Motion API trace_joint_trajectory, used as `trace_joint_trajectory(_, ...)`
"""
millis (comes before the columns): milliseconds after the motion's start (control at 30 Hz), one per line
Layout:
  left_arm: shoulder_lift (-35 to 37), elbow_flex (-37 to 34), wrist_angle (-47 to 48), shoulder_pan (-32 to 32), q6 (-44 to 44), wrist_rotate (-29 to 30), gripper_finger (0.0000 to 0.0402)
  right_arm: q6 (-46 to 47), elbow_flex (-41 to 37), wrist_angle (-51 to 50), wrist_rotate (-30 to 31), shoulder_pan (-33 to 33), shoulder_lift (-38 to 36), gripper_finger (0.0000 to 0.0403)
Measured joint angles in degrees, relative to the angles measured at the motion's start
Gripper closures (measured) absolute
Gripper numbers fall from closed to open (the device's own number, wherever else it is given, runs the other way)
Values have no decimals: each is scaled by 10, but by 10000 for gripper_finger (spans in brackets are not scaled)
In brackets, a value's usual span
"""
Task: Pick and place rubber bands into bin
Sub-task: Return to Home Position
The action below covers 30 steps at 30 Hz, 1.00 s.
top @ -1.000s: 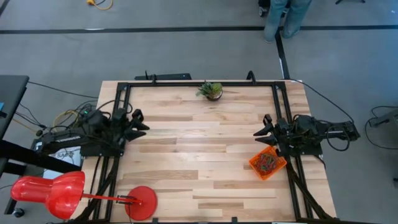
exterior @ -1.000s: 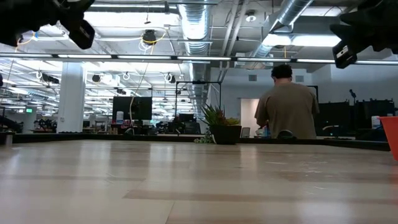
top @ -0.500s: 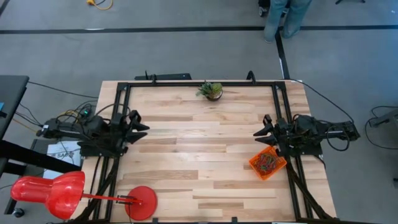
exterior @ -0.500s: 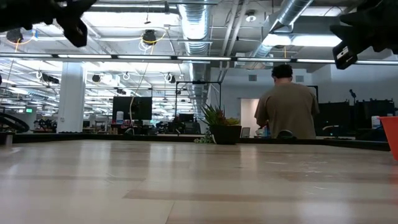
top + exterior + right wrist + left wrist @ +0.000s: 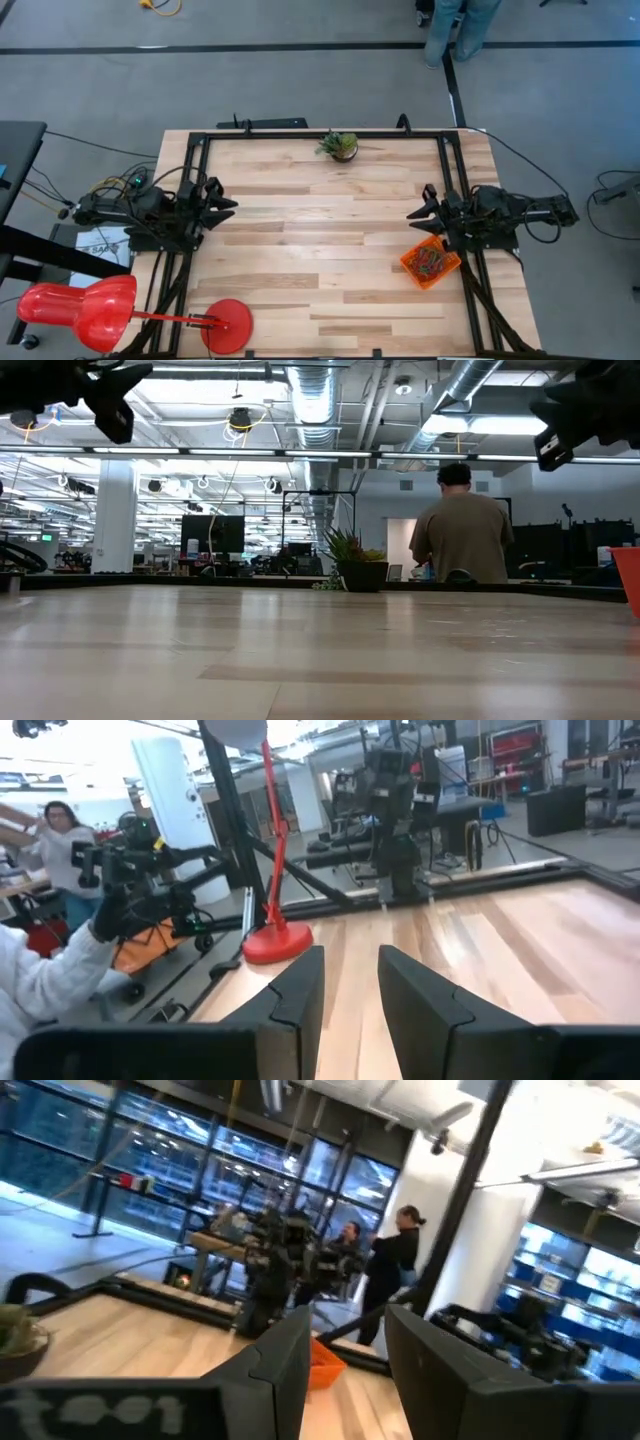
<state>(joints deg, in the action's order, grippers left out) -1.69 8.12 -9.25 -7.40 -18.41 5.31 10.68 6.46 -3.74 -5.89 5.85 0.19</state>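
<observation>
Looks like the left gripper (image 5: 224, 201) has stayed on the left side of the high view and hangs there, fingers parted, holding nothing. Mid-right, the right gripper (image 5: 420, 204) is empty too, fingers apart. Lower right on the table (image 5: 320, 250), the rubber bands (image 5: 431, 261) sit piled in the orange bin (image 5: 408, 265), just below that gripper.

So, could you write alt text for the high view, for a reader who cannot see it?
A shallow orange translucent plastic bin holding thin coloured rubber bands sits on a pale wooden table near the right gripper. The left gripper waits at the opposite edge, and a potted plant stands at the far edge.
</observation>
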Motion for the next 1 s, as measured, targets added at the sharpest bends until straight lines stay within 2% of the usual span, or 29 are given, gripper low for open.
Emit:
trace_joint_trajectory(100, 0, -25, -5, 0, -3, 37, 281, 0, -25, 21, 2, 0, 0, 310)
trace_joint_trajectory(233, 0, -75, -74, 0, -12, 67, 281, 13, -60, 75, 17, 0, 1, 310)
trace_joint_trajectory(433, -2, -74, -70, 0, -13, 83, 281, 13, -60, 73, 19, 0, 2, 310)
trace_joint_trajectory(633, -2, -73, 46, 0, -53, 202, 281, 4, -60, 50, 22, 0, 2, 310)
trace_joint_trajectory(733, -9, -72, 48, 0, -57, 201, 281, 4, -60, 50, 22, 0, 2, 310)
trace_joint_trajectory(1000, -13, -72, 53, 0, 6, 194, 281, 4, -60, 50, 23, 0, 2, 310)
